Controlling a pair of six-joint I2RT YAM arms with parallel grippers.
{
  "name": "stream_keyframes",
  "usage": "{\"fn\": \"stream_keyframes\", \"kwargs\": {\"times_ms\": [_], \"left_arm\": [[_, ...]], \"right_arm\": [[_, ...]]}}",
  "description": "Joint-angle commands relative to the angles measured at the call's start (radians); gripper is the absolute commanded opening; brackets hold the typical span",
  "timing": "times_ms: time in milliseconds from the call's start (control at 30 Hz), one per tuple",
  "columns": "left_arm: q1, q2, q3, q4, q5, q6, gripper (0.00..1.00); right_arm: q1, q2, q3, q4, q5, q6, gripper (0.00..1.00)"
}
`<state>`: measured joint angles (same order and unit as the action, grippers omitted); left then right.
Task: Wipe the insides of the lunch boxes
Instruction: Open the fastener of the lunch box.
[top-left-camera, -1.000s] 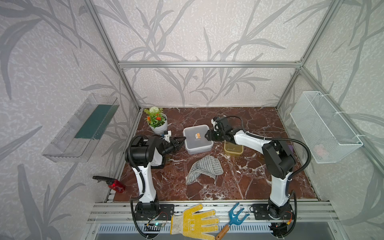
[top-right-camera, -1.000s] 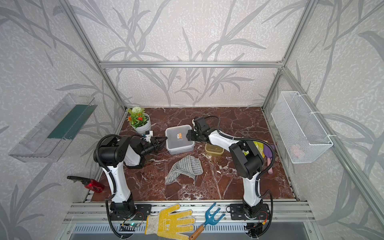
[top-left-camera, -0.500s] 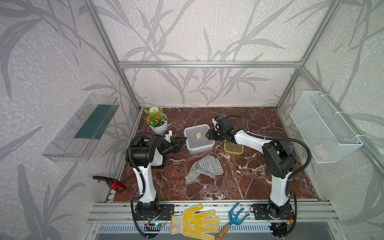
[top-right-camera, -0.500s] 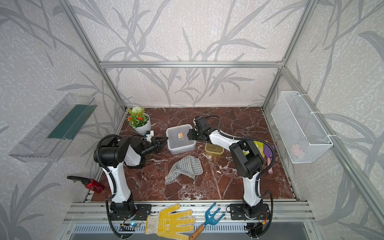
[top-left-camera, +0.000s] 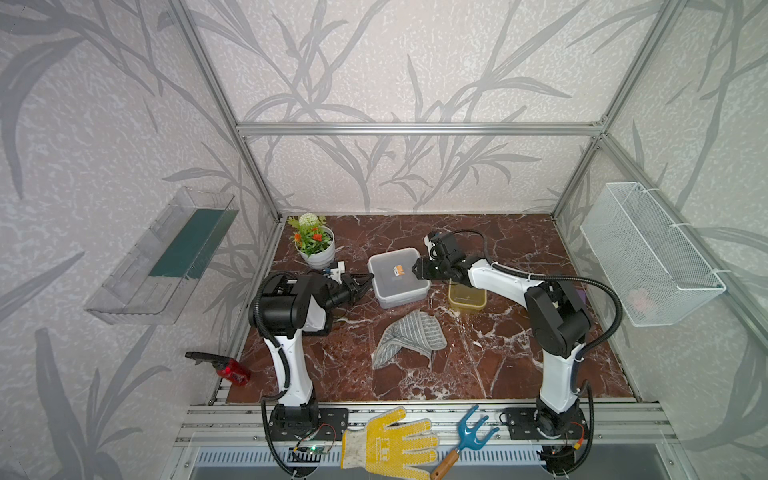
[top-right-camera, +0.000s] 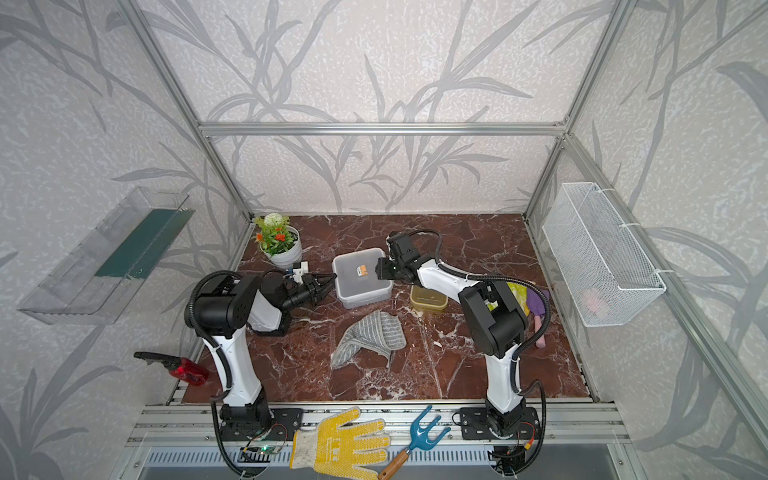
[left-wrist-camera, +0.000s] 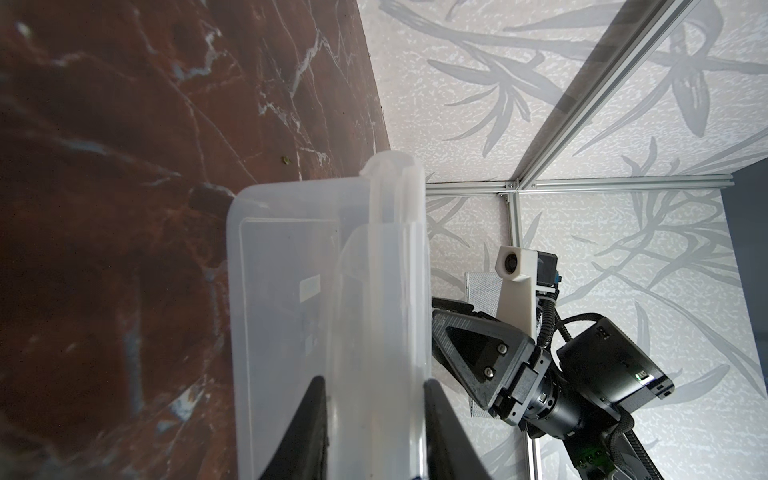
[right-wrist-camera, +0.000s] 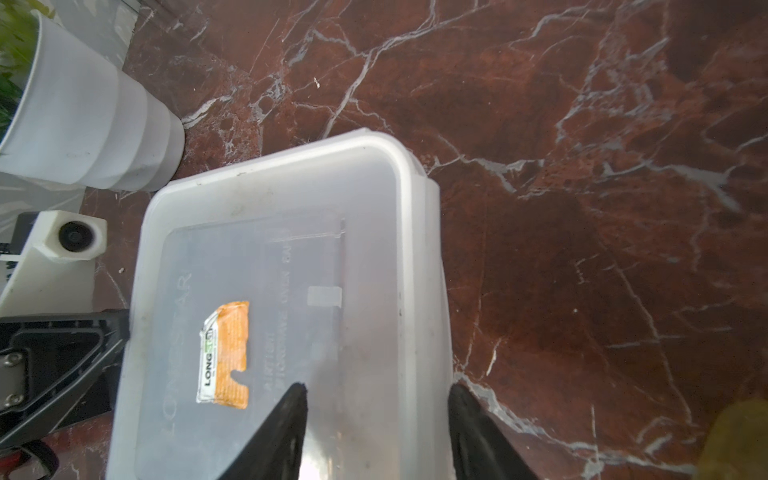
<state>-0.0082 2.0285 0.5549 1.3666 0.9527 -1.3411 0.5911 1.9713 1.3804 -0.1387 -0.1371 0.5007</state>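
Note:
In both top views the larger clear greyish lunch box (top-left-camera: 398, 276) (top-right-camera: 361, 276) stands mid-table with its lid on, an orange sticker on top. The smaller amber lunch box (top-left-camera: 466, 296) (top-right-camera: 428, 298) sits just to its right. My left gripper (top-left-camera: 368, 279) (left-wrist-camera: 374, 395) is shut on the big box's left rim, one finger on each side of the lid edge. My right gripper (top-left-camera: 417, 270) (right-wrist-camera: 376, 399) is open and straddles the right edge, with one finger over the lid (right-wrist-camera: 270, 257) and one outside the wall. A grey striped cloth (top-left-camera: 409, 338) lies loose in front.
A white flower pot (top-left-camera: 318, 249) stands close behind the left gripper. A wire basket (top-left-camera: 648, 253) hangs on the right wall and a clear tray (top-left-camera: 162, 257) on the left. A red spray bottle (top-left-camera: 228, 370), yellow glove (top-left-camera: 390, 442) and blue hand fork (top-left-camera: 469, 436) lie along the front.
My left gripper's jaws have closed in onto the large box's left rim. The right gripper and both boxes have hardly moved.

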Motion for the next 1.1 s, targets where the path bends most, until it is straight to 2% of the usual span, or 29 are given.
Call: {"fn": "stream_keyframes", "kwargs": {"times_ms": [0,100,200,367,433,600,733,867,967,1067], "left_arm": [[-0.013,-0.056,0.013,0.005,0.015,-0.054,0.21],[-0.015,-0.096,0.008,-0.13,-0.004,0.021,0.2],[-0.012,-0.165,0.02,-0.337,-0.025,0.137,0.2],[-0.012,-0.298,0.115,-0.858,-0.067,0.416,0.2],[-0.012,-0.324,0.146,-0.971,-0.075,0.48,0.2],[-0.007,-0.329,0.179,-1.091,-0.098,0.546,0.23],[0.006,-0.352,0.178,-1.152,-0.143,0.584,0.4],[0.017,-0.433,0.173,-1.219,-0.22,0.623,0.57],[0.015,-0.515,0.187,-1.292,-0.272,0.658,0.67],[-0.005,-0.596,0.228,-1.411,-0.329,0.719,0.71]], "right_arm": [[0.028,0.034,0.02,-0.134,0.065,-0.049,0.54],[0.039,0.041,0.044,-0.178,0.098,-0.078,0.54],[0.045,0.049,0.057,-0.193,0.098,-0.09,0.54],[0.05,0.061,0.069,-0.197,0.091,-0.099,0.56],[0.05,0.064,0.074,-0.196,0.085,-0.099,0.56],[0.048,0.052,0.08,-0.18,0.066,-0.099,0.59],[0.043,0.058,0.091,-0.167,0.018,-0.091,0.62],[0.041,0.055,0.085,-0.156,0.015,-0.082,0.63],[0.039,0.045,0.073,-0.145,0.005,-0.077,0.63],[0.041,0.04,0.062,-0.131,-0.024,-0.063,0.64]]}}
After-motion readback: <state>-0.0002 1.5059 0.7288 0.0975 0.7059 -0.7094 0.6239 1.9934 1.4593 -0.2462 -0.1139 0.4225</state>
